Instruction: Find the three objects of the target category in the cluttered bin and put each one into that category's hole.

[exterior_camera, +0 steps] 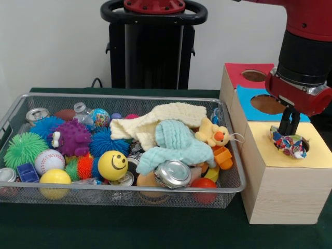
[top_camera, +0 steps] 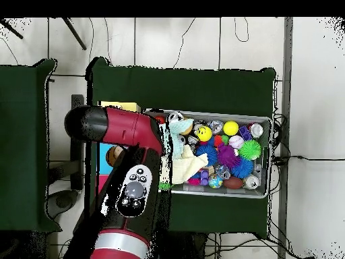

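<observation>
The wire mesh bin [exterior_camera: 124, 97] fills the left and middle of the front view, full of toys and cloths; it also shows in the overhead view [top_camera: 267, 156]. My gripper [exterior_camera: 288, 132] hangs straight down over the hole [exterior_camera: 306, 144] in the pale yellow panel [exterior_camera: 275, 155] of the largest wood box. It is shut on a printed fabric piece [exterior_camera: 288, 143] that rests bunched in the hole's mouth. No other printed piece shows in the bin. In the overhead view my arm [top_camera: 135, 182] hides the gripper and the hole.
The blue-panelled box [exterior_camera: 254, 106] and red-panelled box [exterior_camera: 238, 70] stand behind the yellow one. In the bin lie a cream cloth [exterior_camera: 166, 116], a mint cloth [exterior_camera: 174, 142], a purple spiky monster [exterior_camera: 72, 137], a yellow smiley ball [exterior_camera: 112, 165], a duck [exterior_camera: 215, 134] and cans.
</observation>
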You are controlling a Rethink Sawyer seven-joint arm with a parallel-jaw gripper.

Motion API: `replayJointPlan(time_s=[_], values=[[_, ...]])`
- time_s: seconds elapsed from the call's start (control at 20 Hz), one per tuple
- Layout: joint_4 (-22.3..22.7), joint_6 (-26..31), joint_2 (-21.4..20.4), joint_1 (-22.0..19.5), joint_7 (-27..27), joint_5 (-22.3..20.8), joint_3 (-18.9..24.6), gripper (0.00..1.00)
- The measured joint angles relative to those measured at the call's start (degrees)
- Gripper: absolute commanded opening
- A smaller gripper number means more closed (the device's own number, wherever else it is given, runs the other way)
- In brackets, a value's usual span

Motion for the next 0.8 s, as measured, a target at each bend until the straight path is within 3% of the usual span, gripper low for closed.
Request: replayJointPlan(time_s=[0.8], values=[[-2.4,1.3,3.2,0.4,0.0,0.5,0.0,0.0]])
